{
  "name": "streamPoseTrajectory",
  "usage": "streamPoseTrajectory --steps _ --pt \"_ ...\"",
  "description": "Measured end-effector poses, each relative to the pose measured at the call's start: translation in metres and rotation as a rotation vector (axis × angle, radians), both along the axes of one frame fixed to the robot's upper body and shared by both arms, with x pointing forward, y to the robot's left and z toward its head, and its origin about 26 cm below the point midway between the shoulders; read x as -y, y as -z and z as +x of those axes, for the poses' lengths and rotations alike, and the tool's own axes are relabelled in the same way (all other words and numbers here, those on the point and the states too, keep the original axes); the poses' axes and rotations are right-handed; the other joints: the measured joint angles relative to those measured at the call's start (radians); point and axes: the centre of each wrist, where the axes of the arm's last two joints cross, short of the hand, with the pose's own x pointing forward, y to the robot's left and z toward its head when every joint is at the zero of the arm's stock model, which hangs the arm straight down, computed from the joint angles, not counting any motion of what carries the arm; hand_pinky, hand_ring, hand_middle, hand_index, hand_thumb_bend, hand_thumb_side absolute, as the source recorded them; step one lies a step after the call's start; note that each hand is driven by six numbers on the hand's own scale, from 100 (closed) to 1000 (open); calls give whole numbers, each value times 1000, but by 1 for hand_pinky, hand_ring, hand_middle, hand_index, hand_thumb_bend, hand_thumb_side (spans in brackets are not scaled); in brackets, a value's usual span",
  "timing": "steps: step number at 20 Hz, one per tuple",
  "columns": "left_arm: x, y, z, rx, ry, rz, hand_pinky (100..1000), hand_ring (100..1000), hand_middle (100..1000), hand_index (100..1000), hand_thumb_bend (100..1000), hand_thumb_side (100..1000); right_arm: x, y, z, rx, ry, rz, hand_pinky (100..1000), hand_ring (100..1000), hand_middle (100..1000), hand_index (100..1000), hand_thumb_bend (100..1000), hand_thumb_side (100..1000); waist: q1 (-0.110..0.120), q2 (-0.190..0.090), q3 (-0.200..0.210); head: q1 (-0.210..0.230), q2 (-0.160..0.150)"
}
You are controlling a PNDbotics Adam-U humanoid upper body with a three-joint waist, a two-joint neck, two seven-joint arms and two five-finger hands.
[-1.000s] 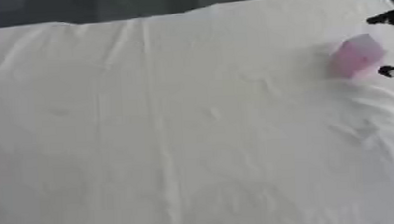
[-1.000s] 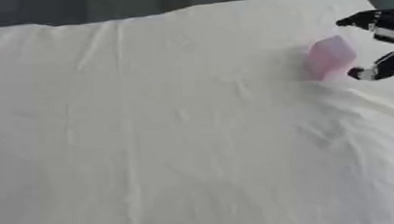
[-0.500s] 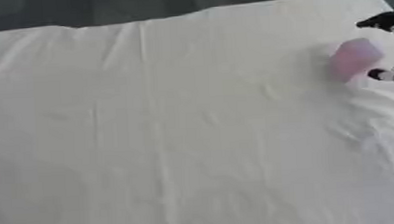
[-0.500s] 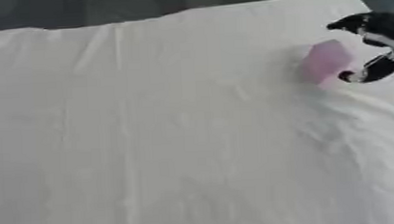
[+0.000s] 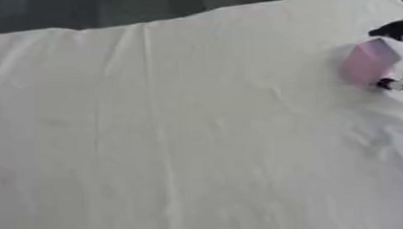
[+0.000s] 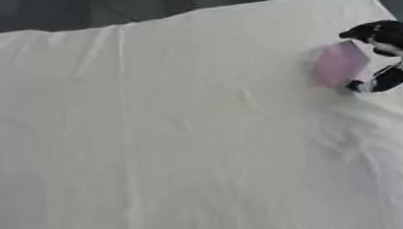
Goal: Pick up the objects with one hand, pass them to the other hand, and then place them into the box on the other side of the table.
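A pink, boxy object point(image 6: 339, 64) stands on the white cloth near the table's right edge. My right hand point(image 6: 389, 33) comes in from the right and brackets it. The black fingers point(image 6: 365, 31) curl over its upper corner, and the thumb point(image 6: 383, 79) touches its lower right side. The object still rests on the cloth. In the left eye view only the fingertips point(image 5: 394, 29) and the thumb tip point(image 5: 393, 83) show beside the pink object point(image 5: 367, 62). My left hand shows in neither view. No other box is in view.
The white cloth point(image 5: 189, 137) covers the whole table, with creases running down its left and middle. The table's far edge point(image 5: 234, 8) borders a dark floor. The right edge lies just beyond the hand.
My right hand's fingers and thumb have moved down beside the pink object on the right. The object has stayed in nearly the same spot on the cloth.
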Motion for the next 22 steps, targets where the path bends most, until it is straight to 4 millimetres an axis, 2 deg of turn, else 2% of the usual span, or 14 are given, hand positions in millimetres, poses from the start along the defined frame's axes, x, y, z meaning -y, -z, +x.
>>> streamPoseTrajectory --steps 1,3,6,16,18,22 --pt "0 0 0 0 0 0 870 747 736 740 138 707 1 0 0 5 6 -1 992 973 923 1000 429 299 0 0 1 -1 0" --pt "0 0 0 0 0 0 870 747 736 740 135 705 4 0 -1 14 21 3 997 971 923 1000 414 190 0 2 3 -3 0" --pt "0 1 0 -1 -1 0 870 747 736 740 138 708 7 1 -1 24 54 17 999 967 920 1000 404 134 1 5 6 -4 -8" --pt "-1 3 0 -4 -5 3 870 748 736 740 134 712 -2 -3 2 36 50 49 995 953 905 1000 399 109 6 7 -6 -4 -8" --pt "-1 3 0 -3 -6 6 870 748 736 740 136 711 -5 -3 3 30 35 51 989 945 881 967 396 100 6 7 -7 -4 -8" --pt "-3 5 0 -6 -12 8 870 748 736 740 137 712 -8 -4 5 43 11 80 976 919 755 861 383 100 6 7 -11 -4 -8"
